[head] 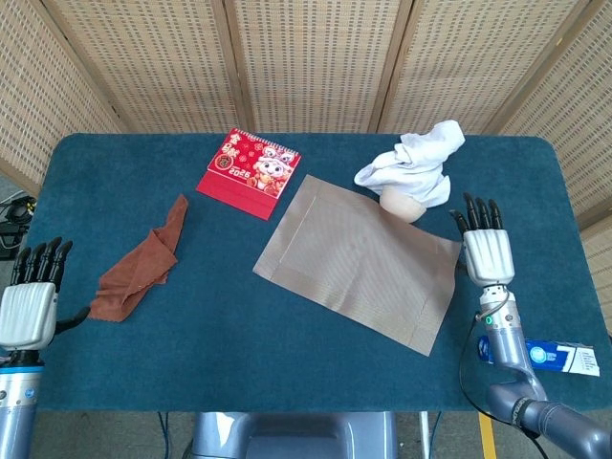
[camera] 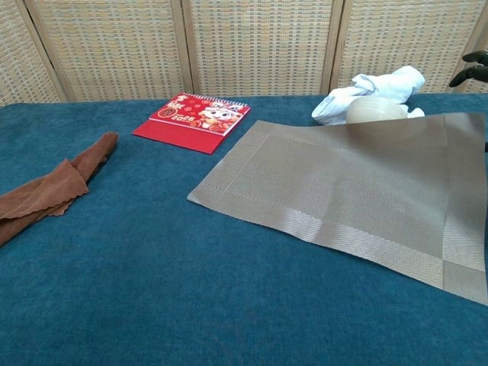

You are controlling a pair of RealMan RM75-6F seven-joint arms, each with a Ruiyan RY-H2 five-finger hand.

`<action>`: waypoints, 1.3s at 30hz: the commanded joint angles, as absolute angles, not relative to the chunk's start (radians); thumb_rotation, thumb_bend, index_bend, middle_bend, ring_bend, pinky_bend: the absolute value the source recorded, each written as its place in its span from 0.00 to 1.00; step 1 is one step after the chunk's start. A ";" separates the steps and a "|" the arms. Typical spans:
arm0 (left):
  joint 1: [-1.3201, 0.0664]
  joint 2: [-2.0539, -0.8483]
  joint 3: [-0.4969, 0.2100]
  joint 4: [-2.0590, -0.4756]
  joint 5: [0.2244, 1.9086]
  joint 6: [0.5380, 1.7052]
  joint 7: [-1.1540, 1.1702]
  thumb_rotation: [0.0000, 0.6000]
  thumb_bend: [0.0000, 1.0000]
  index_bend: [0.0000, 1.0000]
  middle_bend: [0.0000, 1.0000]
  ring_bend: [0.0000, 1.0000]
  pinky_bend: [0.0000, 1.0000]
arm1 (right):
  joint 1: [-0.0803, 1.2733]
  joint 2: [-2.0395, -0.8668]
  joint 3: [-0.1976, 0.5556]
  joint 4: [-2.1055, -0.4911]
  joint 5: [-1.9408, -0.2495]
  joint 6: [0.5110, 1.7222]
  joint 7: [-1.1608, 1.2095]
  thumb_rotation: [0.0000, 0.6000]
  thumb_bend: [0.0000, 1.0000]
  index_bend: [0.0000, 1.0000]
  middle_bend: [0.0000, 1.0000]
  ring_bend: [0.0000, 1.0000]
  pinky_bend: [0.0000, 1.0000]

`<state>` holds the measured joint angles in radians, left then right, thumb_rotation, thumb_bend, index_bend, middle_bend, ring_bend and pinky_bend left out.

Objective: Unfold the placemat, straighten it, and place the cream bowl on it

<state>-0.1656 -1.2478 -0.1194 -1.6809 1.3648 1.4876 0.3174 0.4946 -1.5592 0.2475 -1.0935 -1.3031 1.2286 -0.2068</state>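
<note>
Placemat (head: 359, 260) flat, unfolded, frame centre; cream bowl (head: 404, 201) at its upper edge. Right hand (head: 485, 251) beside mat, fingers spread, empty; left hand (head: 31, 299) lower left, empty.

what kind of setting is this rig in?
Probably a staged lab or demo booth, not a home: a table covered in blue felt, woven screen panels closing it in, and unrelated props laid out, such as a red calendar and a toothpaste tube.

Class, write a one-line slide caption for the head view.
Unfolded placemat lies flat; right hand beside it, cream bowl behind.
</note>
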 commanded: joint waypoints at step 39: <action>-0.198 -1.275 -0.118 -1.672 1.389 1.449 0.329 1.00 0.12 0.00 0.00 0.00 0.00 | 0.165 -1.374 0.090 -1.320 -1.498 1.599 0.088 1.00 0.24 0.09 0.00 0.00 0.00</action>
